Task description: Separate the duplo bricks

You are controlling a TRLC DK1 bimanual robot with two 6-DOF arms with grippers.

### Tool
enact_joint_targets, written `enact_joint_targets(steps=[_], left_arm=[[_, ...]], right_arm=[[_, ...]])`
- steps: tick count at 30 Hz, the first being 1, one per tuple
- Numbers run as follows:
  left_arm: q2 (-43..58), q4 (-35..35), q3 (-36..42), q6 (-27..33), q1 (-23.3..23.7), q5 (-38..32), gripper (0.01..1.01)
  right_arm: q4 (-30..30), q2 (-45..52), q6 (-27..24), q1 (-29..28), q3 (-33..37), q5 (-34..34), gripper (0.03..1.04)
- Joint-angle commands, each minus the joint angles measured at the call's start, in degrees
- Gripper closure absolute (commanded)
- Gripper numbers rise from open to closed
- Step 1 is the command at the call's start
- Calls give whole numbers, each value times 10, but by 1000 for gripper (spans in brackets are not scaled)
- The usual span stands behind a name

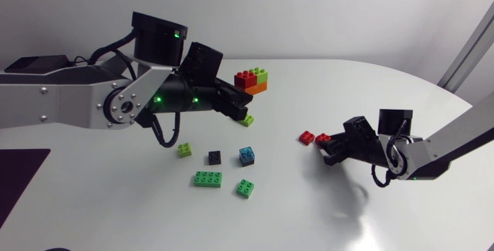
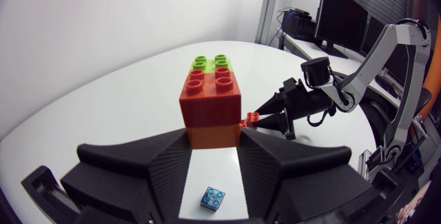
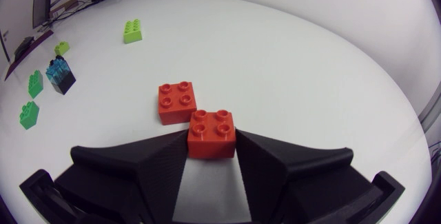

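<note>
My left gripper (image 1: pixel 241 96) is shut on a stack of bricks (image 1: pixel 252 79) held above the table: its fingers clamp the orange bottom brick (image 2: pixel 213 136), with a red brick (image 2: pixel 210 98) and a lime brick (image 2: pixel 210 63) on top. My right gripper (image 1: pixel 324 144) sits low at the table's right. One red brick (image 3: pixel 212 134) is between its fingertips, touched from both sides. A second red brick (image 3: pixel 177 102) lies just ahead of it, corner to corner with the first. In the left wrist view the right gripper (image 2: pixel 265 117) shows beyond the stack.
Loose bricks lie under and in front of the left arm: a small lime one (image 1: pixel 247 120), another lime (image 1: pixel 184 150), a black (image 1: pixel 214 157), a blue (image 1: pixel 246 155), a long green (image 1: pixel 208 178) and a small green (image 1: pixel 245 188). A dark mat (image 1: pixel 19 185) covers the front left corner.
</note>
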Motion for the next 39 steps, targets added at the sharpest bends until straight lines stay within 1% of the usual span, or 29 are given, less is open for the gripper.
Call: enact_joint_targets(steps=[1,2,5,8,10,12,16,19,22,24,26,32,34,39], left_arm=[[4,7,1,10,3,1,666],[5,6,3,10,2,1,666],[10,3,10,11,-4,1,666],[11,-5,15,20,-8,1,666],[11,-19,20,37,-11,1,666],[10,-40,25,72,-17,4,666],[11,-79,40,122,-21,33,666],[14,-116,55,168,-35,52,666],[18,-152,66,213,-52,63,666],[20,-173,70,240,-62,68,666],[22,-193,72,266,-69,70,666],[24,-237,71,331,-71,76,666],[24,-252,69,349,-75,79,666],[24,-291,76,376,-91,95,666]], right_arm=[[-14,-32,-13,4,-24,4,193],[-23,-47,-13,6,-29,1,148],[-57,-93,-17,2,-34,-11,89],[-121,-164,-22,-19,-26,-34,80],[-180,-223,-26,-41,-12,-61,80],[-262,-271,-42,-61,20,-105,80],[-424,-315,-112,-62,78,-162,79],[-536,-324,-175,-40,122,-184,79],[-617,-329,-221,-6,153,-194,79],[-669,-335,-259,14,173,-194,79],[-712,-339,-284,31,196,-195,79],[-853,-338,-374,60,269,-214,79],[-888,-332,-402,70,285,-216,79],[-913,-332,-432,112,290,-215,79]])
